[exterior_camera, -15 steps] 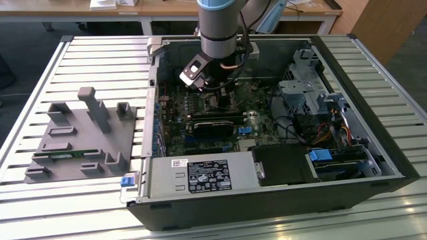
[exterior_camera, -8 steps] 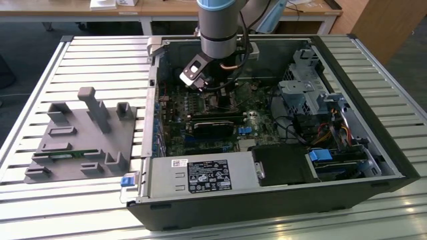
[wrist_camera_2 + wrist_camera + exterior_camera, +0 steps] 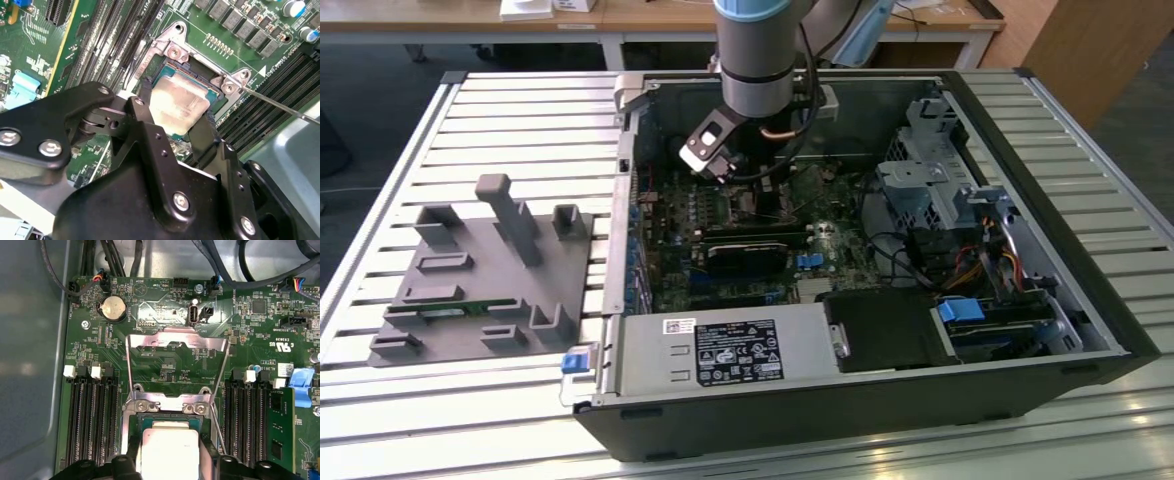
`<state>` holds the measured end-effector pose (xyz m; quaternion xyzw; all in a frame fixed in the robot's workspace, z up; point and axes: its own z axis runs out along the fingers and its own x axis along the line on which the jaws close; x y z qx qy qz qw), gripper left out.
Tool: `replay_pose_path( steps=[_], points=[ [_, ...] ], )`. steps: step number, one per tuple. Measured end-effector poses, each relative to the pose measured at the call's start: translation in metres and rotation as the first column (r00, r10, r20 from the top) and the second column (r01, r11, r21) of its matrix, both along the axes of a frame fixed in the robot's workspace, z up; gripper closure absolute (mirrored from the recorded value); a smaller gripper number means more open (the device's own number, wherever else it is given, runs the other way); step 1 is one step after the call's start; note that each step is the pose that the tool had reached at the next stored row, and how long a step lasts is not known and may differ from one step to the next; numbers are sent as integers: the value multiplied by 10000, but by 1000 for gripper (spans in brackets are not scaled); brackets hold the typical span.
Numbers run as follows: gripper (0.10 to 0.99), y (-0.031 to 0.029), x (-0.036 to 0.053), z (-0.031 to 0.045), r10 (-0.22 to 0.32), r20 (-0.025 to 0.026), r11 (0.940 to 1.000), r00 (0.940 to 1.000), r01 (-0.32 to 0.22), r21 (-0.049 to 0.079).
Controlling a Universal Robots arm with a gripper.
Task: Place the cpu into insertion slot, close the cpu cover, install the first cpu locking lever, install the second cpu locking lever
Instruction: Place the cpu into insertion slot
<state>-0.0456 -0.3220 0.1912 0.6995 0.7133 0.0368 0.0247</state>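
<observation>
Slatted table [image 3: 520, 105] w/ PC case [image 3: 854, 405], fixture [image 3: 460, 290]

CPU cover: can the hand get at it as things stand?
Probably not straight away: the hand straddles the cpu at the insertion slot. The cpu cover itself stands open beyond it, with nothing over it.

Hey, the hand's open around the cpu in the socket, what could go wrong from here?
One: the cpu, between the open fingers, sits in the insertion slot; if it gets knocked tilted or off-square, it might jam or damage the slot. Two: the cpu cover stands open just beyond the slot and a thin locking lever runs alongside; the hand could snag either.
</observation>
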Motion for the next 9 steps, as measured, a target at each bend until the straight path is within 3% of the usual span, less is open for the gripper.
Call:
replay_pose_path(
  steps=[1, 2, 9],
  points=[
    [537, 0, 0, 0, 0, 0, 10000, 10000, 0, 2],
    [475, 0, 1, 1, 2, -2, 10000, 10000, -2, -1],
    [475, -1, 0, 18, 2, -5, 10000, 10000, -2, -6]
  ],
)
